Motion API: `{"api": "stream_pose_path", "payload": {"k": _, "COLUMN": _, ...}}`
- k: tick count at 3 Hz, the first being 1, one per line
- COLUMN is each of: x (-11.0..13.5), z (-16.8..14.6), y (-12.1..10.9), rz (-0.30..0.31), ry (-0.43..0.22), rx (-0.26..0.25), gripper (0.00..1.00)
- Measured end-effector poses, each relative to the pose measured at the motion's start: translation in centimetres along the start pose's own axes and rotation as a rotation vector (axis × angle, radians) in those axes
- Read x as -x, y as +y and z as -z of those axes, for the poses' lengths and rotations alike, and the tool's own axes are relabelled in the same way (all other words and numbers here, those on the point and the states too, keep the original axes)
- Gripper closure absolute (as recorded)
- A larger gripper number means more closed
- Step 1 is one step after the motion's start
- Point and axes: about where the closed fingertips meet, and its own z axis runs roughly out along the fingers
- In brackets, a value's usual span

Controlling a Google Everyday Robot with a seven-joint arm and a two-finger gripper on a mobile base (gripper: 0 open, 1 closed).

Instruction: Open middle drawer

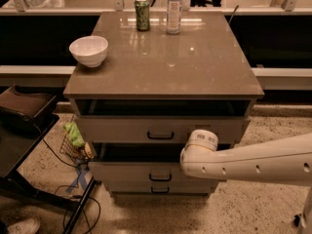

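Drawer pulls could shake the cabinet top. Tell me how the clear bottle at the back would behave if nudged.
The bottle is tall and narrow, so it probably tips easily. It looks like clear plastic, likely light. On its side it would probably roll on the glossy cabinet top. The end effector is low, at the middle drawer.

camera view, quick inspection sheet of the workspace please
surface: glossy brown cabinet top
job's things: middle drawer partly out, dark gap above it; top drawer also out
clutter: white bowl, green can, clear bottle on the top
grippers: gripper hidden behind the arm's end, right of the drawer handles
cables: dark cables at floor level, left
surroundings: speckled floor; wire basket left of the cabinet
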Motion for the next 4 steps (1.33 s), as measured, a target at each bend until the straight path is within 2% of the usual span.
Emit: {"api": "stream_pose_path", "payload": {"k": 4, "x": 0.04, "z": -0.16, "y": 0.23, "rz": 0.006, "ry": -0.001, "rx": 0.005, "gripper": 0.07}}
